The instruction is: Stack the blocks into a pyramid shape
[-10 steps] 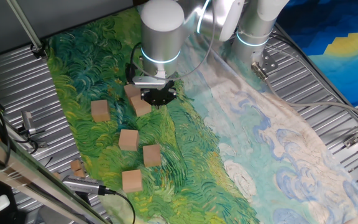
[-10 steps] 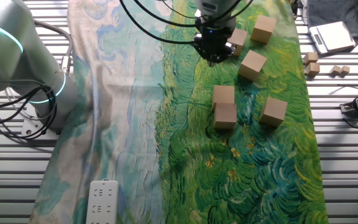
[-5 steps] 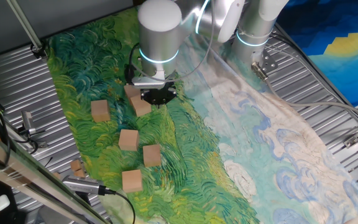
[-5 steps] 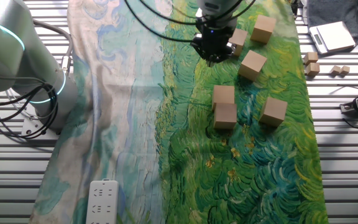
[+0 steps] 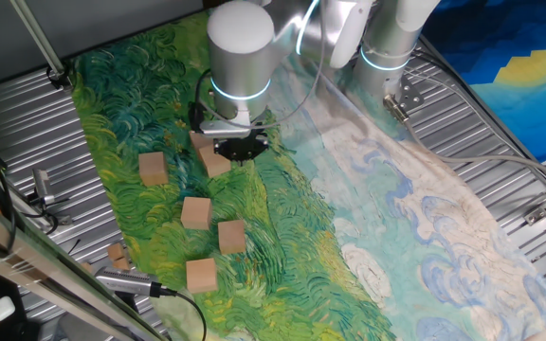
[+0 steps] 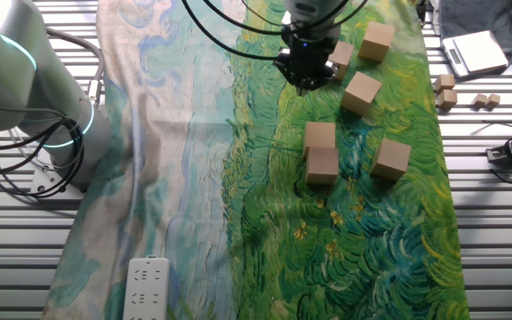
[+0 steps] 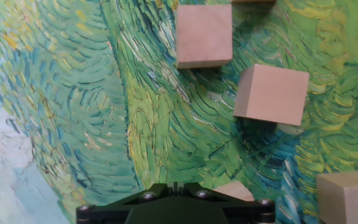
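Gripper (image 6: 304, 78) low over cloth (image 6: 265, 213), fingers closed, holding nothing. Nearest block (image 7: 234, 190) just under fingers; two blocks (image 7: 204, 35) (image 7: 271, 94) ahead, one (image 7: 347, 196) to side. Nothing stacked yet. Step: first pick. Next: centre over block, descend.

You are looking at a ribbed metal table (image 6: 496, 231) that is carrying a long painted cloth (image 6: 185, 178), running green and swirling down the right half of the other fixed view and paling to blue and cream on the left. The blocks (image 6: 361, 92) are all sitting on the green part, towards the upper right, one of them partly hidden under the arm. A white power strip (image 6: 148, 289) is lying at the lower left on the cloth's pale end. Small tan scraps (image 6: 444, 92) and a flat grey device (image 6: 474, 52) are resting on bare metal at the upper right.
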Action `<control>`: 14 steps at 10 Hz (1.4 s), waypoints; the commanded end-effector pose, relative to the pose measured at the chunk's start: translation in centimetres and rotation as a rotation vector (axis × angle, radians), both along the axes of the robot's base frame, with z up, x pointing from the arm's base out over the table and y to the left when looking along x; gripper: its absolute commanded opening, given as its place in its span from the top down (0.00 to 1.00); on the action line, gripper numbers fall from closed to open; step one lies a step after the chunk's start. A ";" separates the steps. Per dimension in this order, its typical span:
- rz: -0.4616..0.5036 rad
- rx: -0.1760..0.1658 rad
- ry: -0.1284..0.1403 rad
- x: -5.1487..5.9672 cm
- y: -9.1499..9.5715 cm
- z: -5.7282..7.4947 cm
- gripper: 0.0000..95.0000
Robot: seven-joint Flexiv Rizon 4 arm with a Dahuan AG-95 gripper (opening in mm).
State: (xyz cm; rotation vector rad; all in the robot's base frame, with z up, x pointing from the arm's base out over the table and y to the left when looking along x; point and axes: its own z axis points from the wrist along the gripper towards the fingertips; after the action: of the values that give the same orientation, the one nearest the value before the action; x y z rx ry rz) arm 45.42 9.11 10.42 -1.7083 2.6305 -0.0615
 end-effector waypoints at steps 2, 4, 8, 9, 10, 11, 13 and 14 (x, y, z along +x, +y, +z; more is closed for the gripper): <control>-0.031 -0.002 0.019 -0.5 4.4 0.9 1.00; -0.057 -0.003 0.019 -1.2 6.5 1.0 1.00; -0.029 0.004 0.009 -0.3 8.0 0.8 1.00; 0.003 -0.005 0.005 1.1 8.0 1.0 1.00; 0.020 -0.002 0.007 2.8 7.8 1.3 1.00; 0.008 -0.005 0.010 4.5 7.8 1.5 1.00; 0.019 0.010 0.001 4.6 7.5 0.8 1.00; 0.030 0.001 0.003 4.6 7.5 0.7 1.00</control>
State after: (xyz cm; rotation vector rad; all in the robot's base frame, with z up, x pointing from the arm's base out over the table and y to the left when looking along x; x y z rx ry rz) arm 50.45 16.69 10.64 -1.7387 2.5998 -0.0570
